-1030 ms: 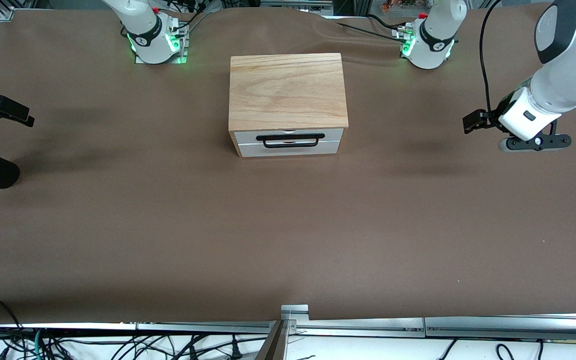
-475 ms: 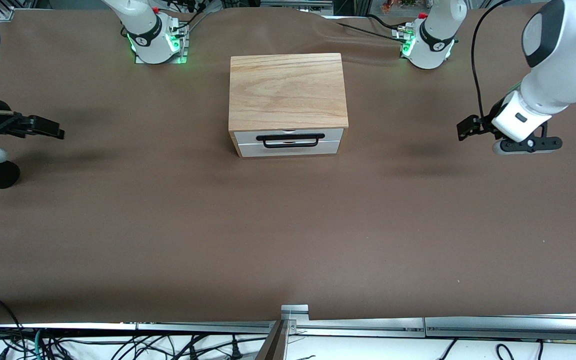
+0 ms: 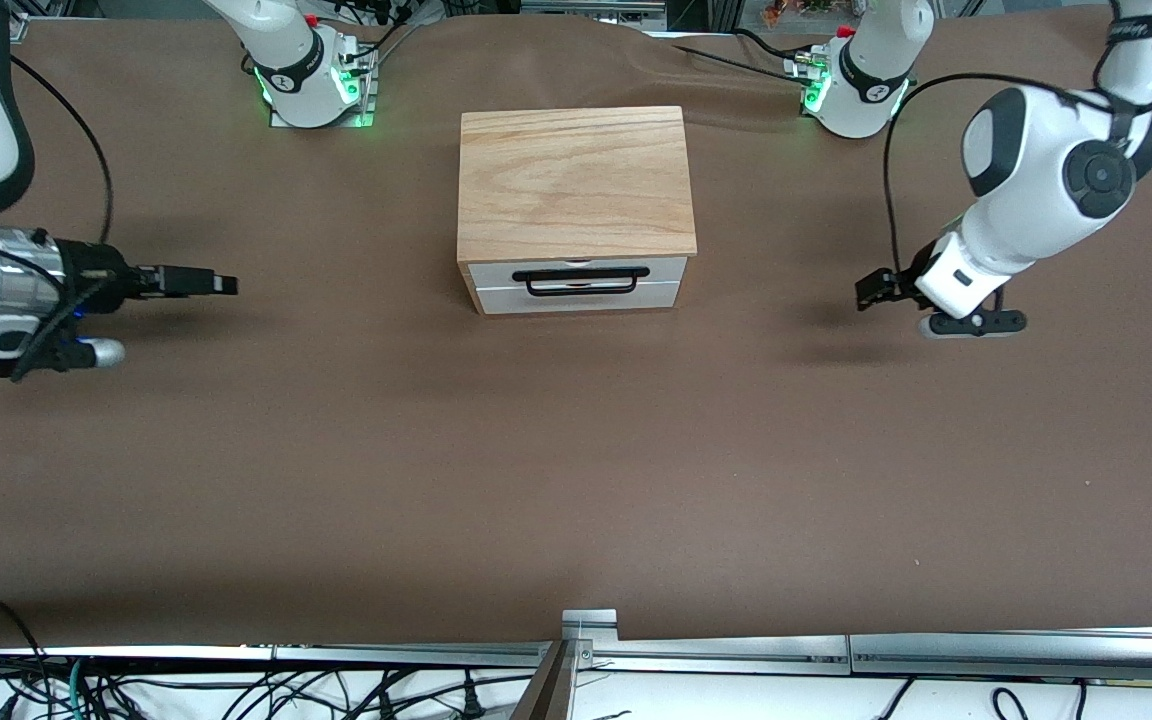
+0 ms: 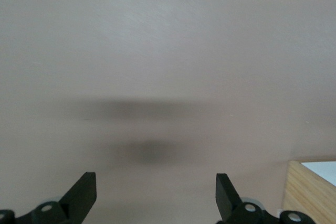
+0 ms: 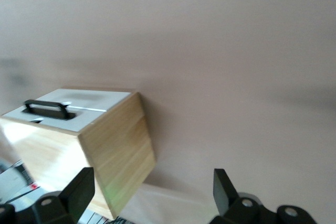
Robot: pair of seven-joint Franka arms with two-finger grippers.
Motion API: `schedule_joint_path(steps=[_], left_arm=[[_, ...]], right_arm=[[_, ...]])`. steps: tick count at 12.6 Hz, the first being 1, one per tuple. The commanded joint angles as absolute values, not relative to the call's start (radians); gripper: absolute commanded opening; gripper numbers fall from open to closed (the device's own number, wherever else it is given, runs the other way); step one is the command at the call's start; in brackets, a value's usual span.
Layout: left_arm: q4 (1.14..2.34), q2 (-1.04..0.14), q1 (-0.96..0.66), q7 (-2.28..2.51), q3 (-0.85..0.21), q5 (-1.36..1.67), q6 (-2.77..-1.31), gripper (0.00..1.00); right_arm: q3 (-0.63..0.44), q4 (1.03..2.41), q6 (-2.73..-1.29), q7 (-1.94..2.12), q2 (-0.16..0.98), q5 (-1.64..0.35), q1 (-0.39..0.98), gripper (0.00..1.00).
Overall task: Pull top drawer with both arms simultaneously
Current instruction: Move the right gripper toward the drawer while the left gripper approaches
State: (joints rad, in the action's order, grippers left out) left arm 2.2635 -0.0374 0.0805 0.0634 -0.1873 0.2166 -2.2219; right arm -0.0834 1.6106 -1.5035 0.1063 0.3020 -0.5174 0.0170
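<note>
Tools have both swung inward: left tool (image 3: 876, 290) and right tool (image 3: 221, 285), fingers spread, empty, flank the light-wood box's shut white top drawer (image 3: 576, 269) mid-worktop; approach underway.

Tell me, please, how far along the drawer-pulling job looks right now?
Done: nothing yet; the top drawer sits shut in the wooden box. In hand: the left gripper and right gripper, both open and empty, hover over bare table at either end. Left: reaching the black handle, gripping, pulling together.
</note>
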Motion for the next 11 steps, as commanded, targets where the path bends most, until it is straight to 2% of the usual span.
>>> schedule_joint_path(steps=[1,6,11], left_arm=[[2.272,-0.092,0.1,-0.122,-0.198,0.448,-2.262,1.0],[2.27,-0.222,0.106,-0.567,-0.261,1.05,-2.267,1.0],[2.26,-0.342,0.104,-0.941,-0.367,1.579,-2.223,1.0]], right_arm=[[-0.084,1.595,-1.493,0.166,0.366,-0.679,0.011,1.0],[-0.087,1.678,-1.493,0.45,0.494,-0.993,0.005,1.0],[-0.087,1.839,-1.508,0.731,0.525,-1.202,0.012,1.0]])
